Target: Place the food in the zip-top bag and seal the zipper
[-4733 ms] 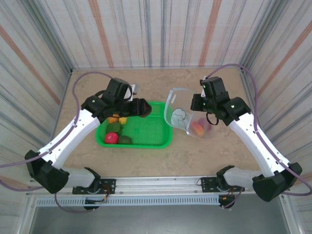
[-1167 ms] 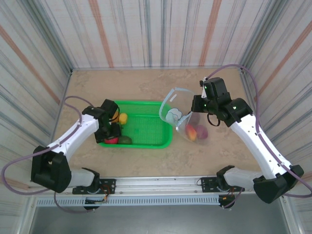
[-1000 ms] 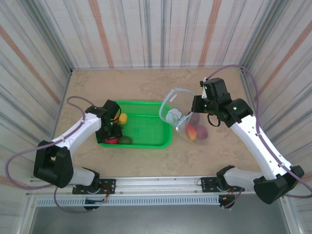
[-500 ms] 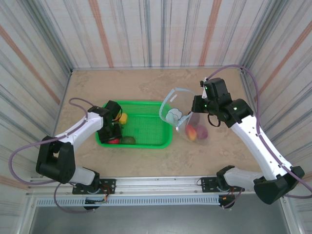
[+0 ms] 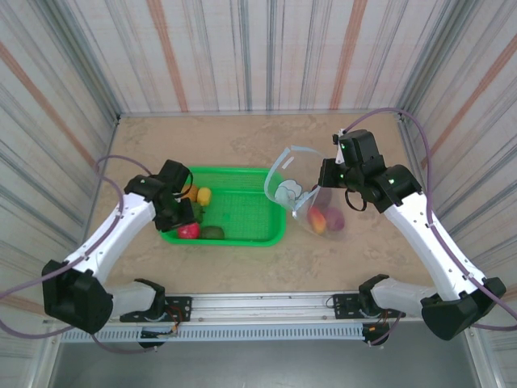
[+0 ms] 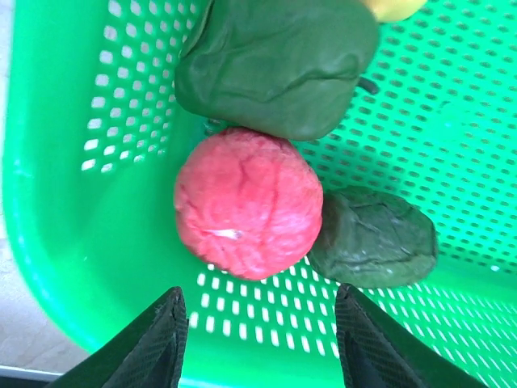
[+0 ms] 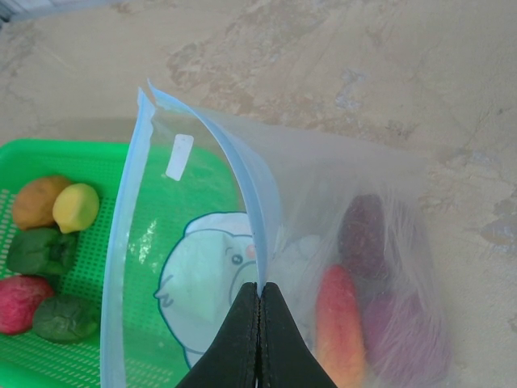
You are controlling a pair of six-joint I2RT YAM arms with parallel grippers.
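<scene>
The food (image 5: 188, 230) is in two places from above: some pieces lie at the left end of the green basket (image 5: 250, 218), and some sit down in the zip-top bag (image 5: 300, 194), which stands on the table just beside the basket's right end. The left gripper (image 5: 183, 215) hangs over the basket pieces and the right gripper (image 5: 327, 176) is at the top of the bag. From the left wrist, the red ball (image 6: 246, 214) looks round and bumpy, touching a big green pepper and a small dark green lump (image 6: 371, 238). The left gripper is partly wide and holds nothing, its fingers (image 6: 153, 339) just short of the ball. I think a round ball could pop out sideways if the pinch is crooked, or a finger could snag the basket holes. From the right wrist, the right gripper is squeezed tight on one lip of the bag, by the light blue zipper (image 7: 252, 202). That is a thin pinch on slippery plastic, so it could slide out and let the mouth flop closed. An orange piece (image 7: 339, 323) and a dark maroon piece (image 7: 363, 234) show through the clear side.
</scene>
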